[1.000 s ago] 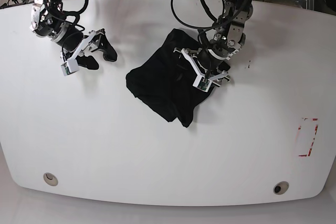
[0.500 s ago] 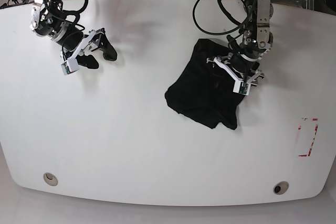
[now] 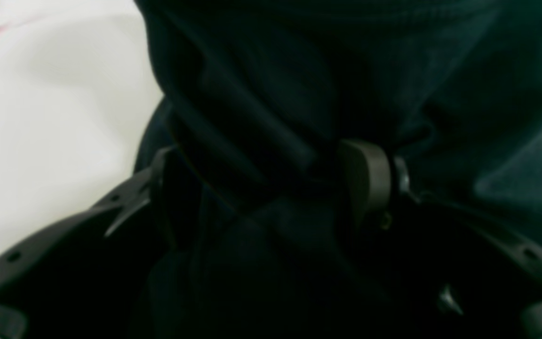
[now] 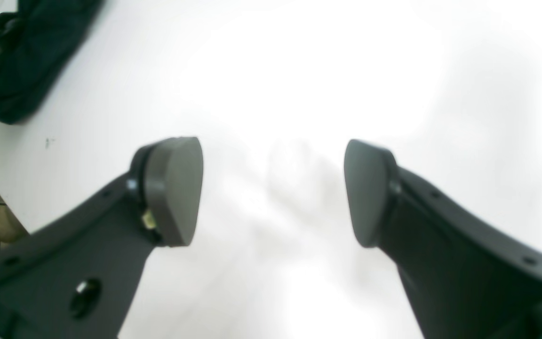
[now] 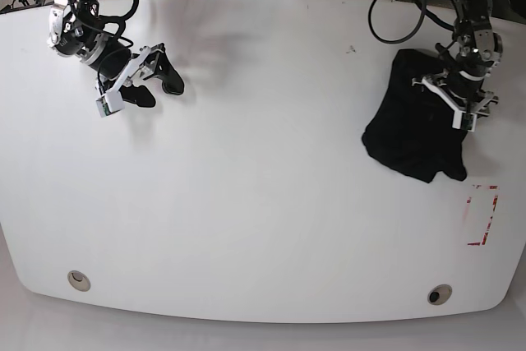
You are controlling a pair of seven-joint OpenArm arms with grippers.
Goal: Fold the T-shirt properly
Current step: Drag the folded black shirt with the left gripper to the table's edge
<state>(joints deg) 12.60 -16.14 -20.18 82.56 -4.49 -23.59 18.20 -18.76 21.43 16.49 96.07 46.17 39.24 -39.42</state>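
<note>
One T-shirt (image 5: pixel 415 129) dragged farther right

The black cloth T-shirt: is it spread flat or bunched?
Bunched: the black cloth T-shirt is a crumpled heap near the white table's edge, sleeves not distinguishable.

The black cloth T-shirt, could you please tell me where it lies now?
In the base view the black cloth T-shirt lies bunched near the white table's right edge, under the left gripper.
</note>
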